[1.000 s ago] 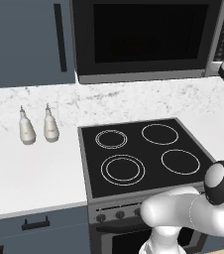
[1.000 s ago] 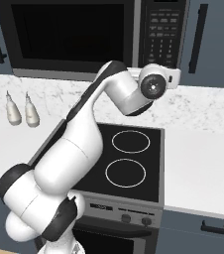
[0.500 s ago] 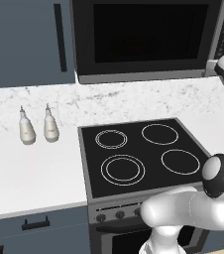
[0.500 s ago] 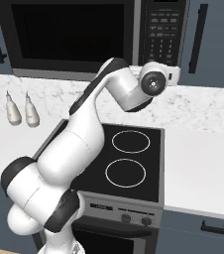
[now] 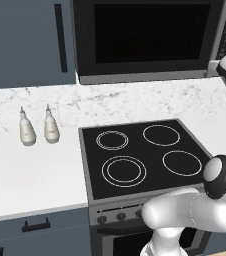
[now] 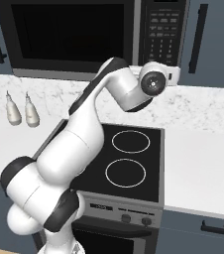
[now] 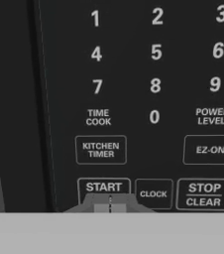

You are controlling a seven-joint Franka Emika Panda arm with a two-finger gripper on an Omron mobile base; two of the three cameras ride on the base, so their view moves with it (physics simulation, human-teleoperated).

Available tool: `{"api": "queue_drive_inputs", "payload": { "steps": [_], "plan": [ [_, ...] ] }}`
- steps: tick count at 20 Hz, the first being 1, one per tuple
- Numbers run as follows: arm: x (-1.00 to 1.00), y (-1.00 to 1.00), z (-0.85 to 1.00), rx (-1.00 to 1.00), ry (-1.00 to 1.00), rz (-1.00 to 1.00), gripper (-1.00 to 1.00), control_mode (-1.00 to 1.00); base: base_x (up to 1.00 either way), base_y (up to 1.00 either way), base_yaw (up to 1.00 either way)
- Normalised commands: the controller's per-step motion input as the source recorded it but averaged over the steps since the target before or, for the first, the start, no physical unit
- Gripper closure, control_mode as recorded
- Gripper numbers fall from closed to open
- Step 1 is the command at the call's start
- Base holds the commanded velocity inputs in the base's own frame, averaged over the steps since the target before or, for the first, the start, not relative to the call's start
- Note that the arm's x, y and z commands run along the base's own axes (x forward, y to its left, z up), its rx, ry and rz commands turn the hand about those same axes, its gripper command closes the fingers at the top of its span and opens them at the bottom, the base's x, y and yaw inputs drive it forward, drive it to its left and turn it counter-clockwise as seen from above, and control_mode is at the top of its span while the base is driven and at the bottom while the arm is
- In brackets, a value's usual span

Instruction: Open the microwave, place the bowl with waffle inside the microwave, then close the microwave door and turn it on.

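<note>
Two closed, empty fingertips (image 7: 109, 204) meet below the START button (image 7: 103, 187) in the hand view; base views show the microwave door (image 5: 147, 37) shut.

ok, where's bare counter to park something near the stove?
Free: white marble counter left of the black four-ring stovetop, in front of the two small white bottles; also the stretch right of the stovetop. Crowded: the black microwave's keypad, where the shut gripper sits at START.
</note>
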Motion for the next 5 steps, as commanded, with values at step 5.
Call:
{"api": "queue_drive_inputs", "payload": {
  "steps": [5],
  "plan": [
    [0.01,0.02,-0.02,0.00,0.00,0.00,1.00,-1.00,0.00,0.00,0.00]
  ]
}}
